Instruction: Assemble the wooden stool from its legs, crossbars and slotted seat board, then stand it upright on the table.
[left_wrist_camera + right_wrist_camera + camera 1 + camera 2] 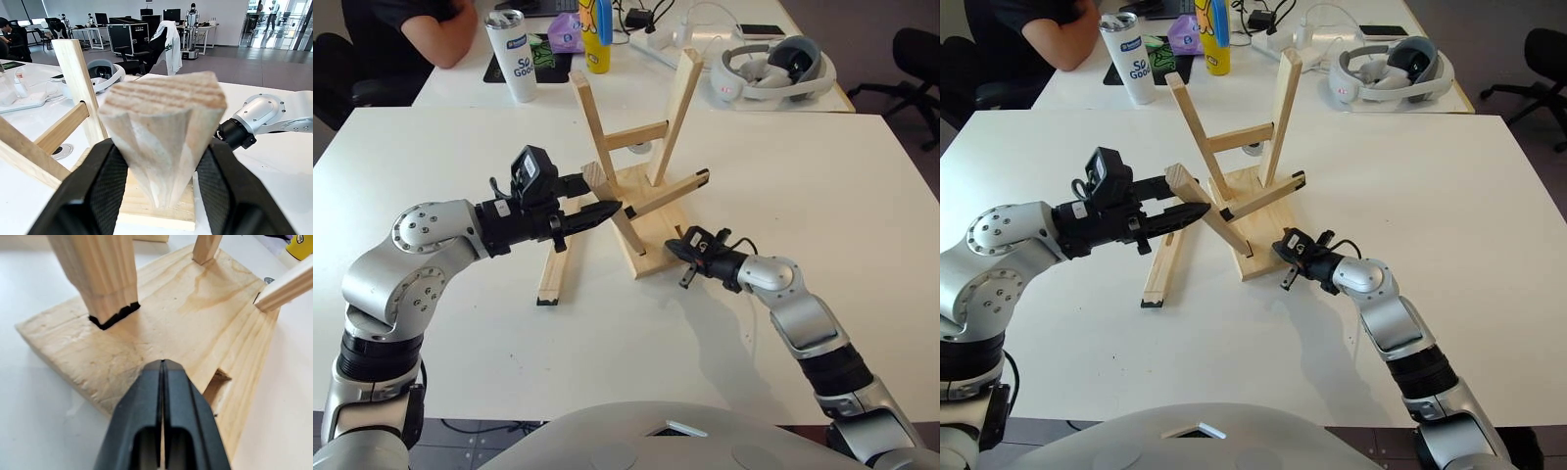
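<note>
The half-built stool sits near the middle of the white table [460, 157] with its seat board [658, 223] lying on the tabletop and the legs pointing up. Two legs, the far-left leg [592, 122] and the far-right leg [677, 113], rise and lean apart, joined by an upper crossbar [636, 134]. A lower crossbar [671, 196] with a black tip runs low across the board on the right side.

The left gripper [602, 211] reaches in from the left, its two black fingers clamped on either side of the slanted near leg [164, 132], just below that leg's cut top end. In the right wrist view this leg meets the board at a black-edged foot.

The right gripper [162, 363] is at the board's near edge, fingers pressed tightly together with nothing between them; its tip seems to touch the wood, though the contact is hard to make out.

One loose wooden piece lies on the table, just left of the board and under the left gripper.

On the table behind stand a white tumbler [512, 54] and a yellow bottle [597, 34], with a headset [773, 67] farther right
</note>
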